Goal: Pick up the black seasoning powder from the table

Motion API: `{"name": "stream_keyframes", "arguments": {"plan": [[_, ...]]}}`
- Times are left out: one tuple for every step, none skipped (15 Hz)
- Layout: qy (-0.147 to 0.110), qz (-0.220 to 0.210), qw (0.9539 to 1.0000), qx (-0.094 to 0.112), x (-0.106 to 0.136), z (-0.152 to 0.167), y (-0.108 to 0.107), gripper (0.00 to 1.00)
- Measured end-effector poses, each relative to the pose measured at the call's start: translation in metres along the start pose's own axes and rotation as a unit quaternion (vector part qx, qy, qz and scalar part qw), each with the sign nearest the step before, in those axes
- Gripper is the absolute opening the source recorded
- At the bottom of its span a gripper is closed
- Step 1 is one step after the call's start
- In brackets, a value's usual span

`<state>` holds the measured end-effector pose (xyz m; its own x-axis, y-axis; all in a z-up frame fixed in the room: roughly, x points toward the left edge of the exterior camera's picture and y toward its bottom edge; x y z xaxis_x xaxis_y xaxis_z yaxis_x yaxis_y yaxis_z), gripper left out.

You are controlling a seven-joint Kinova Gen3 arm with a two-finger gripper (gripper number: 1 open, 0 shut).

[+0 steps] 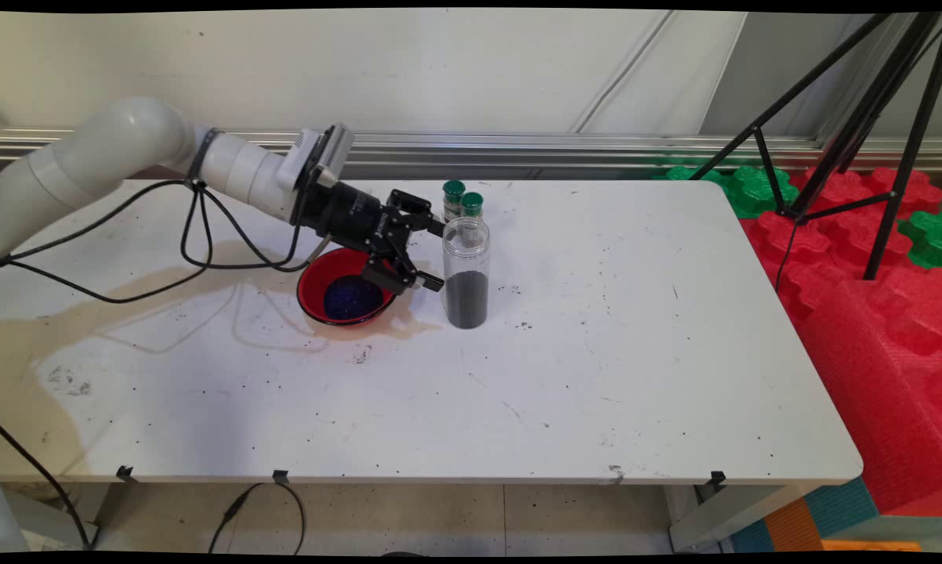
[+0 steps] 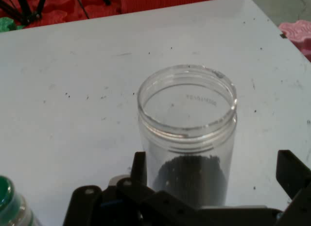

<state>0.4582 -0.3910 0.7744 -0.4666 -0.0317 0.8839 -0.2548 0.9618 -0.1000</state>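
A clear, lidless plastic jar (image 1: pixel 465 274) (image 2: pixel 187 119) stands upright near the table's middle, its lower part filled with dark granules. My gripper (image 1: pixel 438 257) (image 2: pixel 214 177) is open just left of the jar at mid height. In the hand view one finger shows on each side of the jar, neither touching it. Under the gripper's linkage sits a red bowl (image 1: pixel 314 290) holding a dark blue heap (image 1: pixel 352 298). Two small green-capped vials (image 1: pixel 454 196) (image 1: pixel 472 205) stand right behind the jar; one vial's cap (image 2: pixel 5 197) shows at the hand view's lower left.
The white table (image 1: pixel 596 352) has a brownish stain round the bowl and scattered dark specks. Black cables (image 1: pixel 197 235) hang from the arm over the table's left part. A black tripod (image 1: pixel 855 133) and red and green foam blocks (image 1: pixel 871 313) stand beyond the right edge.
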Motion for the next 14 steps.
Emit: {"name": "stream_keyframes", "arguments": {"plan": [[0.005,-0.002,1.0000,-0.001,-0.002,0.004,-0.001,1.00],[0.007,-0.004,1.0000,-0.001,-0.003,0.006,-0.001,1.00],[0.011,-0.006,0.9999,-0.001,-0.004,0.010,-0.002,1.00],[0.015,-0.009,0.9998,-0.002,-0.006,0.014,-0.003,1.00],[0.019,-0.011,0.9998,-0.002,-0.008,0.017,-0.004,1.00],[0.022,-0.013,0.9997,-0.002,-0.009,0.020,-0.005,1.00],[0.024,-0.014,0.9996,-0.002,-0.010,0.022,-0.006,1.00],[0.026,-0.016,0.9995,-0.002,-0.012,0.025,-0.006,1.00],[0.029,-0.018,0.9994,-0.001,-0.013,0.028,-0.007,1.00],[0.031,-0.020,0.9993,-0.001,-0.014,0.031,-0.008,1.00],[0.033,-0.021,0.9992,-0.001,-0.015,0.034,-0.008,1.00],[0.035,-0.022,0.9991,0.000,-0.016,0.036,-0.009,1.00],[0.037,-0.024,0.9990,0.000,-0.017,0.039,-0.009,1.00],[0.038,-0.025,0.9990,0.000,-0.018,0.041,-0.010,1.00]]}}
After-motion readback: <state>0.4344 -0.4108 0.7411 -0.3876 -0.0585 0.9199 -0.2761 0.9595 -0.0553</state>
